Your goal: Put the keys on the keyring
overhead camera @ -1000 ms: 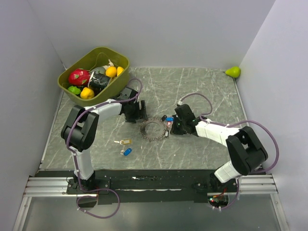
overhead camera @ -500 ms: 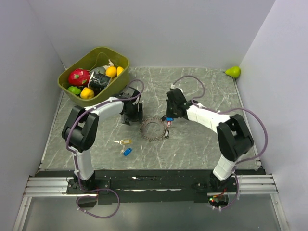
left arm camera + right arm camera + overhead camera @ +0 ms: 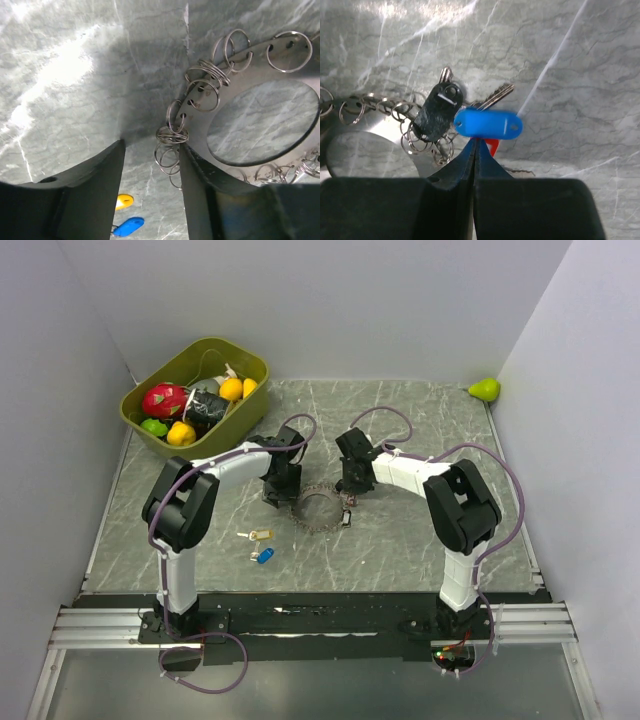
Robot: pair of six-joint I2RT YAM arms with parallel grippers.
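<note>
Straddling keyring [image 3: 197,125] rim, L tool [image 3: 151,147] agape | R tool [image 3: 475,142] closed by blue key [image 3: 488,124] | fruit bin [image 3: 128,408] far-L

Left claw [image 3: 151,150] spread wide at 6 o'clock, fingers [image 3: 90,190] astride a bunch of small split rings [image 3: 171,134] threaded through the flat, hole-punched keyring [image 3: 196,127] at 3 o'clock. Low in the gap: yellow key tag [image 3: 124,201], blue key tag [image 3: 128,226] just below. Grey marbled tabletop [image 3: 65,75] underneath.
</note>
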